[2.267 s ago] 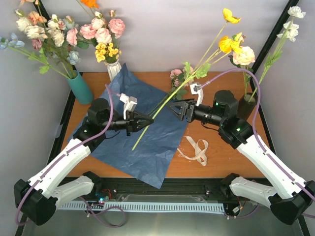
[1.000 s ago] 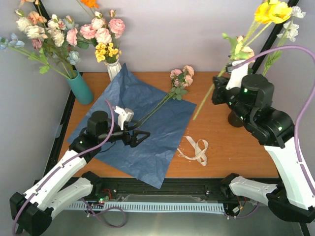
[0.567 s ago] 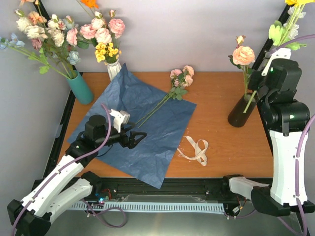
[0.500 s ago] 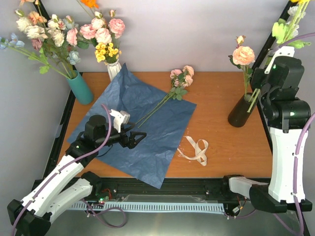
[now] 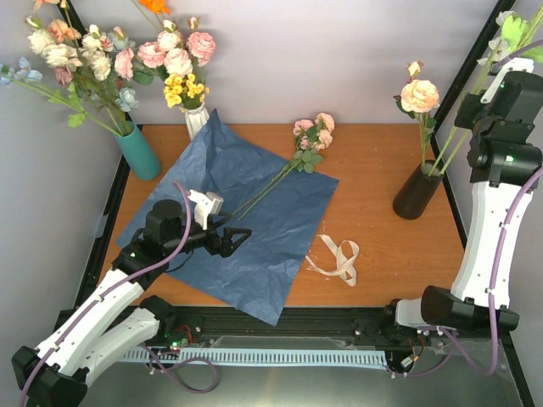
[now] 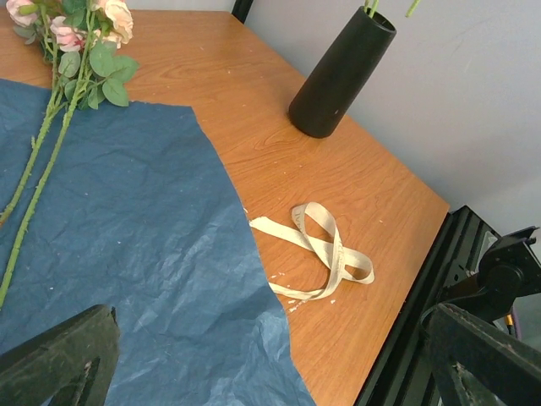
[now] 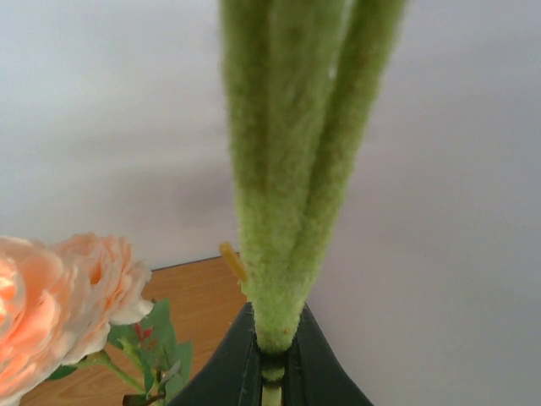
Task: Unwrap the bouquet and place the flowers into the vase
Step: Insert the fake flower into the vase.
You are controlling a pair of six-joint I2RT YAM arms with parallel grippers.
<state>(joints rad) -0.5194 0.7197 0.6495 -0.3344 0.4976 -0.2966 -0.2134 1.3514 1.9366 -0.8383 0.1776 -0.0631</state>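
Note:
The dark vase (image 5: 416,193) (image 6: 342,72) stands at the table's right and holds a peach flower (image 5: 420,95) (image 7: 59,296). My right gripper (image 5: 472,119) (image 7: 272,376) is raised above it, shut on the fuzzy green stems (image 7: 296,169) of the yellow flowers. Their lower end (image 5: 445,161) slants down to the vase mouth; the blooms are out of view. Pink flowers (image 5: 312,136) (image 6: 93,25) lie at the far edge of the flat blue paper (image 5: 229,220) (image 6: 110,220). My left gripper (image 5: 233,240) (image 6: 270,338) hovers open over the paper. The beige ribbon (image 5: 339,259) (image 6: 317,254) lies loose on the wood.
A teal vase (image 5: 137,151) and a white vase (image 5: 195,117) with big bunches stand at the back left. A black frame post (image 5: 475,51) runs behind the dark vase, close to my raised right arm. Walls close in on both sides.
The right arm has swung up and right with the yellow flowers, bringing their stem end down at the vase mouth. The left arm has stayed over the paper.

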